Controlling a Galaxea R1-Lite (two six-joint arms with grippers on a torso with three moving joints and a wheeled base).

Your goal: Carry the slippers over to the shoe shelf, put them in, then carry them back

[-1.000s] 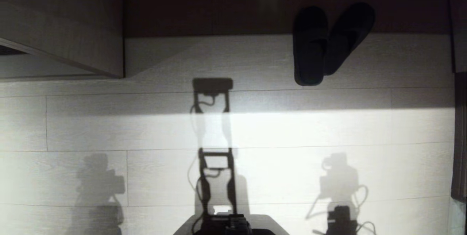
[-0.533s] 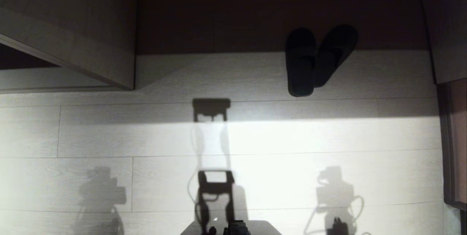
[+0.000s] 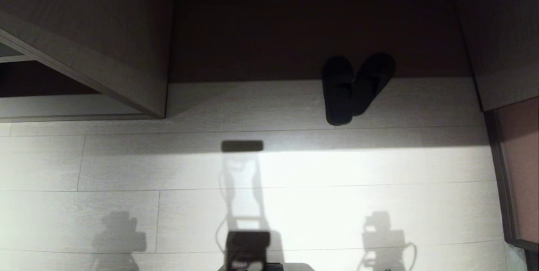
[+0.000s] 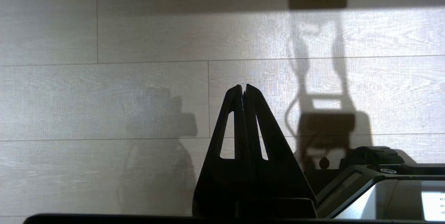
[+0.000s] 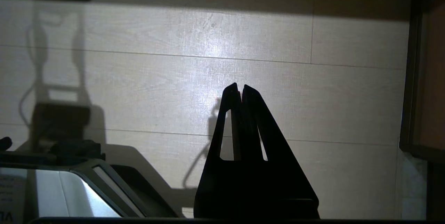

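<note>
Two flat, dark charcoal fabric slippers (image 3: 353, 88) lie crossed at upper right.
I see left gripper (image 4: 242, 88) and right gripper (image 5: 240, 87) fingers pressed together over pale plank floor (image 3: 337, 178); nothing blocks them.

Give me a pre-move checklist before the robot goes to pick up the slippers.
1. Slippers in the head view, lying on the floor at the edge of a dark recess: ok.
2. Pair together, heels overlapping: ok.
3. Left gripper shut, holding nothing: ok.
4. Right gripper shut, holding nothing: ok.
5. Grippers opened for a grasp: not ok.
6. Which opening is the shoe shelf: cannot tell.
</note>
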